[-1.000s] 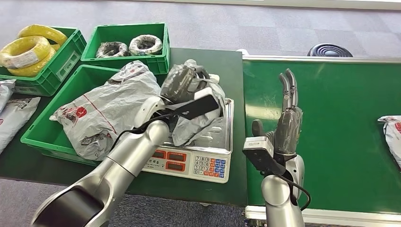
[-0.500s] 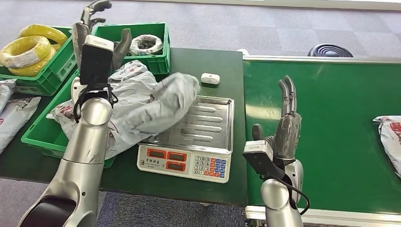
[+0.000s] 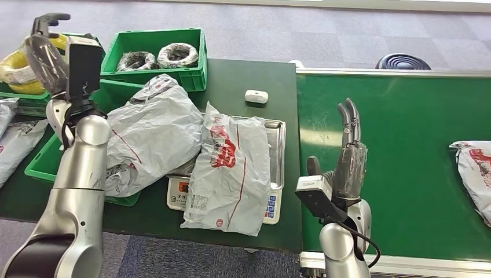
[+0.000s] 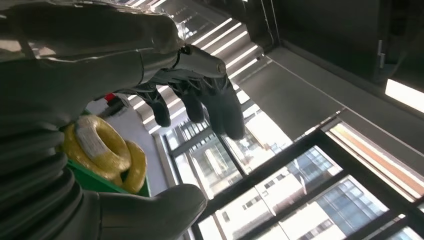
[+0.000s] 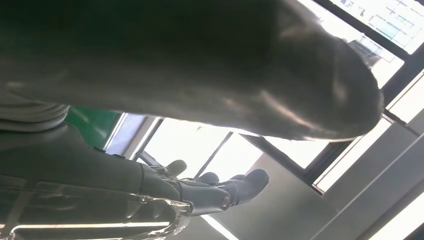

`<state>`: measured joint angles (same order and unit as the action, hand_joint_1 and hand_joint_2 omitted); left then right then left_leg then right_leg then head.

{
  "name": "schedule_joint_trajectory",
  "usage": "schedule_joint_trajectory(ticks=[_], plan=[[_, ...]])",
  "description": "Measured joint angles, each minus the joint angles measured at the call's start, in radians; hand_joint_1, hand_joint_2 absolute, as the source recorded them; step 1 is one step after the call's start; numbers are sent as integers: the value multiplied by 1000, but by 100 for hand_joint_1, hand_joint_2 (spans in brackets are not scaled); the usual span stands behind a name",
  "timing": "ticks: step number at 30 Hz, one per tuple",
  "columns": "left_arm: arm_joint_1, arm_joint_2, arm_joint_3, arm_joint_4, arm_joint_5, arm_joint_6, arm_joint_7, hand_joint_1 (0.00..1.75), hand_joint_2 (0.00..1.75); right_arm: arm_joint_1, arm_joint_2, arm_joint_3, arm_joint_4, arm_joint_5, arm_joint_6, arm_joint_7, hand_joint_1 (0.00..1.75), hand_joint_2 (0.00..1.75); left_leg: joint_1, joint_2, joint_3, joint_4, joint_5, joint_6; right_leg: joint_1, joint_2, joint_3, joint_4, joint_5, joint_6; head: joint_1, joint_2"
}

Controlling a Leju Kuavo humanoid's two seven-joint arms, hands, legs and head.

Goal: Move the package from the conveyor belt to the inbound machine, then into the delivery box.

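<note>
A grey plastic package with red print lies flat across the scale, hanging over its front keypad. Another grey package lies on the green conveyor belt at the far right. My left hand is raised high at the left, above the green crates, fingers apart and holding nothing; the left wrist view shows those fingers spread with nothing between them. My right hand stands upright over the belt's near left part, fingers straight and empty, well left of the belt package.
A green delivery box left of the scale holds a large grey package. Behind it stand crates with yellow cable coils and grey coils. A small white device lies on the dark table behind the scale.
My left hand let go of the package and swung up and left, away from the scale. The package dropped flat over the scale's front. The belt package moved a little left.
</note>
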<state>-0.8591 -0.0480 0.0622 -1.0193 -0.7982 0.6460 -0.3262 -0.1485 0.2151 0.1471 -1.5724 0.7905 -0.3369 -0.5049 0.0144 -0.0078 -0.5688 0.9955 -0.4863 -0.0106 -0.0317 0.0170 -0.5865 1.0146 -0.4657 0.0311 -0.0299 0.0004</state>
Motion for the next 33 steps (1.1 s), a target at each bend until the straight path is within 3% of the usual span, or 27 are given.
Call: schedule_joint_trajectory(ticks=[5, 12, 16, 18, 22, 27, 33], plan=[[-9, 30, 70, 157, -27, -28, -83, 0, 175, 1, 0, 3, 0, -1, -5, 3, 0, 0, 1, -4, -1, 0, 1, -1, 1, -4, 1, 1, 0, -1, 0, 0], [-9, 26, 75, 219, -54, -46, -68, 0, 175, 2, 0, 3, 0, -6, -5, 3, 0, 0, 1, -3, -1, 1, 1, -1, 1, -2, 1, 0, 0, -1, 0, 0], [-6, 16, 49, 220, -123, -173, -69, 0, 175, 1, 0, 3, 0, -9, 2, 3, 0, 0, 1, -3, -1, 1, 1, -1, 1, -3, 0, 0, 0, -1, 0, 0], [-1, -8, -6, 210, -216, -298, -62, 0, 175, -2, 0, 2, 2, -11, 19, 1, 0, 0, 1, -5, -1, 1, 1, -1, 1, -5, 0, -1, 0, -1, 0, 0], [4, -86, -222, 258, -385, -516, -60, 0, 175, -18, 3, -1, 10, -10, 58, -10, 0, 0, 0, -7, -2, 1, 1, -1, 0, -7, 3, -1, 0, 0, 1, 0], [3, -163, -424, 388, -406, -550, -79, 0, 175, -26, 10, -7, 15, 0, 76, -14, 0, 0, -1, -4, -1, 1, 0, 0, -1, -4, 2, -2, 1, 0, 0, 0], [0, -196, -556, 487, -413, -562, -86, 0, 175, -38, 11, -14, 25, 3, 81, -14, 0, 0, 1, -4, -1, 0, 0, 0, 1, -4, 2, -1, 0, 0, 0, 0]])
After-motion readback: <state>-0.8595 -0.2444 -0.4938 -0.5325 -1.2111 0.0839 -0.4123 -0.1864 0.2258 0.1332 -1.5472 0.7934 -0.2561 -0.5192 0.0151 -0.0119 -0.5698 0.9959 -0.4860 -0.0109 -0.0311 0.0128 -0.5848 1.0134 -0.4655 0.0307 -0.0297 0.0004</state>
